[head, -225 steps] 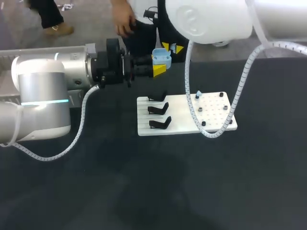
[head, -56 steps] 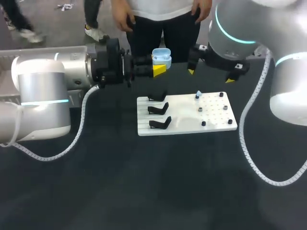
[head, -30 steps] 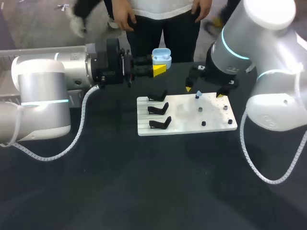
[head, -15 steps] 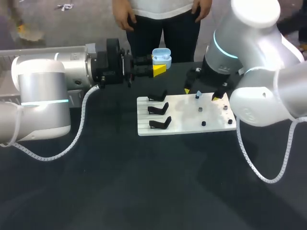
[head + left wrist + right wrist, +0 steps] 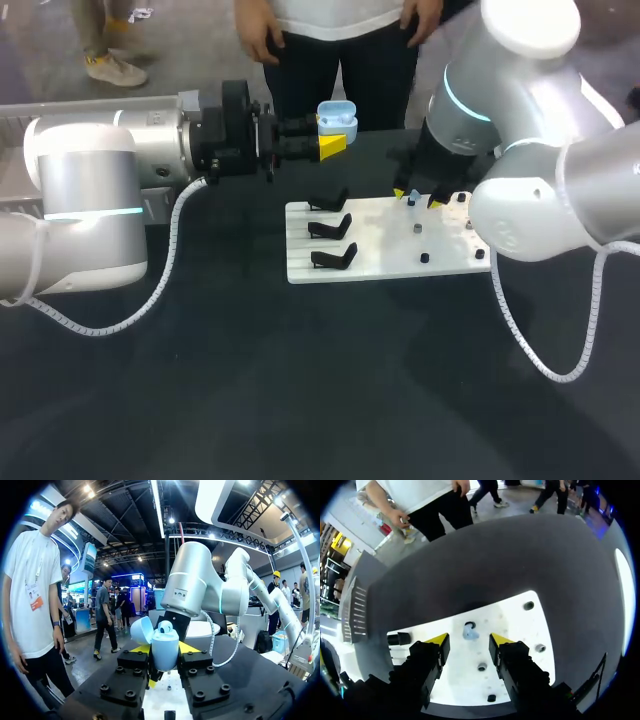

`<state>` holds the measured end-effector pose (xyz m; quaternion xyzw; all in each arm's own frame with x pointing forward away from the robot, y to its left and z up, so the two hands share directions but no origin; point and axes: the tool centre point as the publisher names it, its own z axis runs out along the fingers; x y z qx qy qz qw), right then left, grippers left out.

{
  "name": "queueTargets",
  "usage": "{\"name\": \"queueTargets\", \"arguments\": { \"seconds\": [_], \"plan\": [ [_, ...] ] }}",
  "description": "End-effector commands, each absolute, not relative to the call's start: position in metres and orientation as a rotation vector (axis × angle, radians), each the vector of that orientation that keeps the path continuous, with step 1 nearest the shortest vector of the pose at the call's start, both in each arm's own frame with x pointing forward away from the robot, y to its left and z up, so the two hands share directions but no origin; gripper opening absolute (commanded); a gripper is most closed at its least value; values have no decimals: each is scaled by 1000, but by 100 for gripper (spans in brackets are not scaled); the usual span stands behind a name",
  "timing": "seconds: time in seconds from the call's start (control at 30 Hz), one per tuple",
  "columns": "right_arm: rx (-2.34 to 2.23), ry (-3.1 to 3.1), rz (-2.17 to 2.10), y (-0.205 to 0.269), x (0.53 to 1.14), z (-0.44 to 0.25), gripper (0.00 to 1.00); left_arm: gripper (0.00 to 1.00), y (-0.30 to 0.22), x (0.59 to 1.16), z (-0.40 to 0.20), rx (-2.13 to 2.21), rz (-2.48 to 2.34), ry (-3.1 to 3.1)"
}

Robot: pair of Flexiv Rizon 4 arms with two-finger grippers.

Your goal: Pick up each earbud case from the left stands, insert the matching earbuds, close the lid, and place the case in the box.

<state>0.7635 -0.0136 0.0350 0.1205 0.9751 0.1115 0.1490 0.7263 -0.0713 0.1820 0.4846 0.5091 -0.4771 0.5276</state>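
My left gripper [image 5: 326, 141] is held above the table's far edge, behind the white board's left part. It is shut on a light-blue earbud case [image 5: 337, 117] whose lid stands open. In the left wrist view the case [image 5: 165, 649] sits upright between the two fingers, with an earbud showing in it. My right gripper [image 5: 415, 199] is low over the board's far right part. A light-blue earbud [image 5: 469, 631] stands on the board between its yellow fingertips [image 5: 438, 640]. A gap shows on each side of the earbud, so the gripper is open.
Three black stands [image 5: 331, 228], all bare, line the board's left side. Small dark pegs [image 5: 482, 667] dot the board's right half near the earbud. My right arm's bulky links [image 5: 560, 200] overhang the table right of the board.
My right gripper has dropped lower and shifted left over the earbud, and its fingers have drawn closer together around it. The left arm and the case have not moved.
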Motion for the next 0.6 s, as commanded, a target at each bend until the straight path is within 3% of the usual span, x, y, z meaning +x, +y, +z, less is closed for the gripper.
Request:
{"name": "queueTargets", "arguments": {
  "seconds": [0.03,0.6],
  "plan": [
    [346,2809,322,-12,767,33,49,0,-72,725,182,1154,-1135,1218],
    [367,2819,311,-14,774,28,47,0,-72,725,182,1154,-1135,1218]
  ]
}}
